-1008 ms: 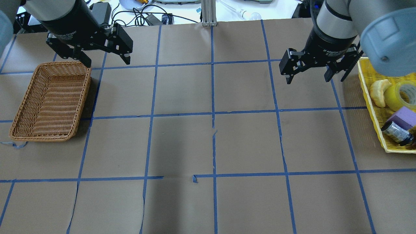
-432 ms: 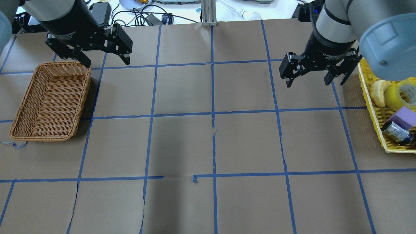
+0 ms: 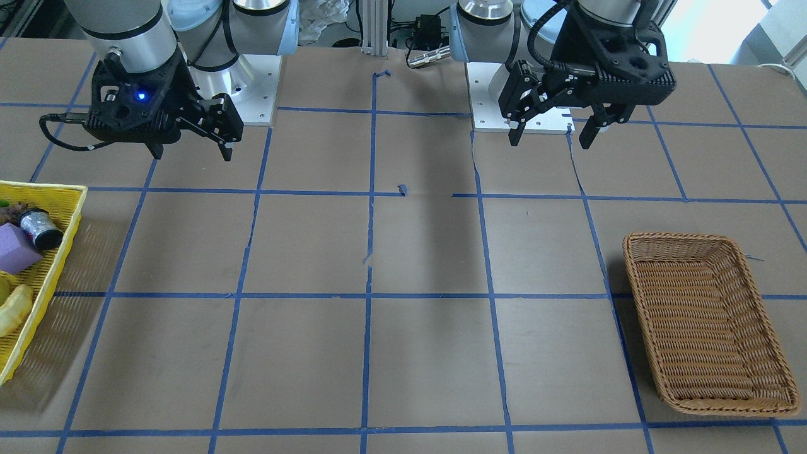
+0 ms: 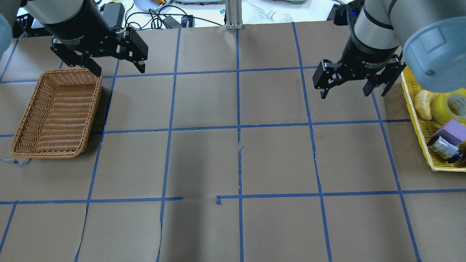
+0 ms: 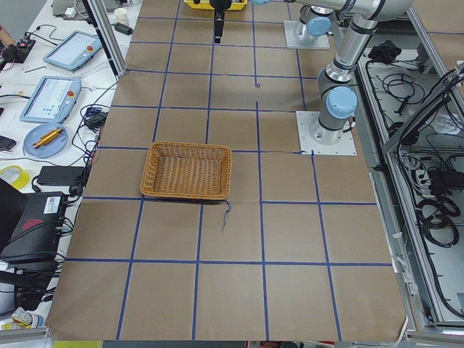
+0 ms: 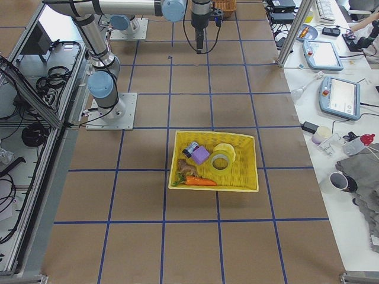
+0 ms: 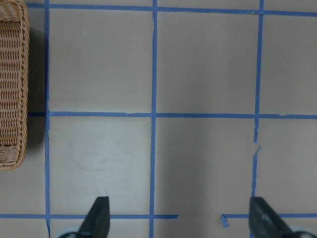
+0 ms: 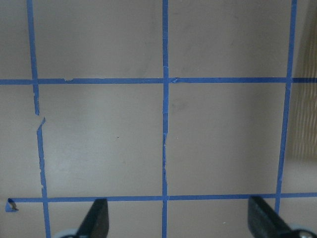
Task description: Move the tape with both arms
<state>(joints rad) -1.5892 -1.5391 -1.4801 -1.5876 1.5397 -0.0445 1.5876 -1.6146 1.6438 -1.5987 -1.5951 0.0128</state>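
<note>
The yellow tape roll (image 4: 449, 107) lies in the yellow tray (image 4: 422, 138) at the table's right edge; it also shows in the exterior right view (image 6: 222, 158). My right gripper (image 4: 345, 94) hangs open and empty above the table, just left of the tray and apart from it. It also shows in the front view (image 3: 191, 154) and its own wrist view (image 8: 179, 218). My left gripper (image 4: 120, 69) is open and empty above bare table beside the wicker basket (image 4: 54, 112). It also shows in the front view (image 3: 550, 140).
The tray also holds a purple block (image 4: 453, 131), a black-and-silver cylinder (image 4: 444, 148), a pale banana-like piece (image 4: 424, 103) and a carrot (image 6: 198, 181). The wicker basket (image 3: 700, 315) is empty. Blue tape lines grid the brown table. Cables and devices lie beyond the far edge.
My right gripper has shifted slightly downward, still open. The left arm has barely moved.
</note>
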